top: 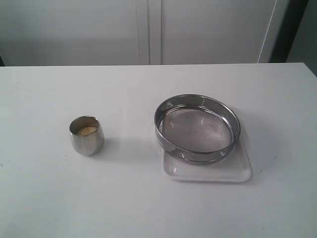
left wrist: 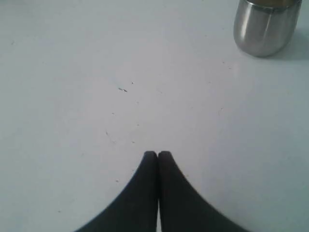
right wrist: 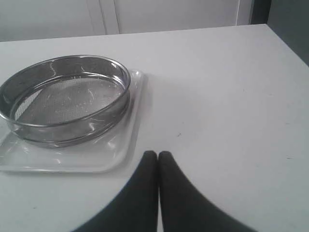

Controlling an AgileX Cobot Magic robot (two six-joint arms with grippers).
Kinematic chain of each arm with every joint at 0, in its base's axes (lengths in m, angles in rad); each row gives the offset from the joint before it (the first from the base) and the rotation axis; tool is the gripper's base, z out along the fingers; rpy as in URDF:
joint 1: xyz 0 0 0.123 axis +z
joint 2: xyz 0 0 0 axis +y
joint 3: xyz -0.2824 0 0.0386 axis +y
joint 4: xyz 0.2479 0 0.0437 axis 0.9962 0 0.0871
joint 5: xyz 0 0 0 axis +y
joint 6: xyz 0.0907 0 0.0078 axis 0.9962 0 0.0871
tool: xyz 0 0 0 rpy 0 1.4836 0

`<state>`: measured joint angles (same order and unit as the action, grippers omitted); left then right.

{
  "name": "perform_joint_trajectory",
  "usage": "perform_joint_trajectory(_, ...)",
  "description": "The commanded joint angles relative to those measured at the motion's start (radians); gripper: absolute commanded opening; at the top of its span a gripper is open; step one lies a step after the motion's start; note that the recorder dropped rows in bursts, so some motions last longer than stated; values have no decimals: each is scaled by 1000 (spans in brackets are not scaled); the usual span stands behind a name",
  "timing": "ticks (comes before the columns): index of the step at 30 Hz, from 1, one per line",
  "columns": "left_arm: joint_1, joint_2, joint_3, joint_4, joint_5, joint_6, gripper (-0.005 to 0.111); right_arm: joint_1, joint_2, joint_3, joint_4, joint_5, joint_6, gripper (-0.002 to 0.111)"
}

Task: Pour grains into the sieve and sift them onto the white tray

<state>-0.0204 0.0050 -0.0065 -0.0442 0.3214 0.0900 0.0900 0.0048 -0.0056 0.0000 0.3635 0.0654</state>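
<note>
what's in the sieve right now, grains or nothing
Nothing: the sieve mesh looks bare. The grains sit in the upright steel cup, apart from it.

shiny steel sieve [top: 197, 128], perhaps plastic tray [top: 237, 173]

Light: bright, even, diffuse; the tabletop [top: 148, 208] reads pale grey-white.
Shadows: soft, faint; the steel cup [left wrist: 265, 29] casts one on its side away from the left fingers [left wrist: 145, 193].
Glare: thin highlights on the sieve [right wrist: 77, 126] rim ahead of the right fingers [right wrist: 145, 193].
Focus: both fingers' edges blurred, featureless black.
Sharpness: slightly soft overall.
</note>
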Motion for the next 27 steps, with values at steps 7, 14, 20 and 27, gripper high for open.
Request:
perform_joint_trajectory(7, -5, -5, 6, 18, -28, 153, 0, 2, -5, 6, 0, -14, 0, 0)
perform_joint_trajectory(14, -5, -5, 6, -224, -75, 13, 0, 2, -5, 6, 0, -14, 0, 0)
perform_joint_trajectory(20, -5, -5, 6, -287, -321, -154, 0, 2, -5, 6, 0, -14, 0, 0)
perform_joint_trajectory(27, -5, -5, 0, -284, -511, -188, 0, 2, -5, 6, 0, -14, 0, 0)
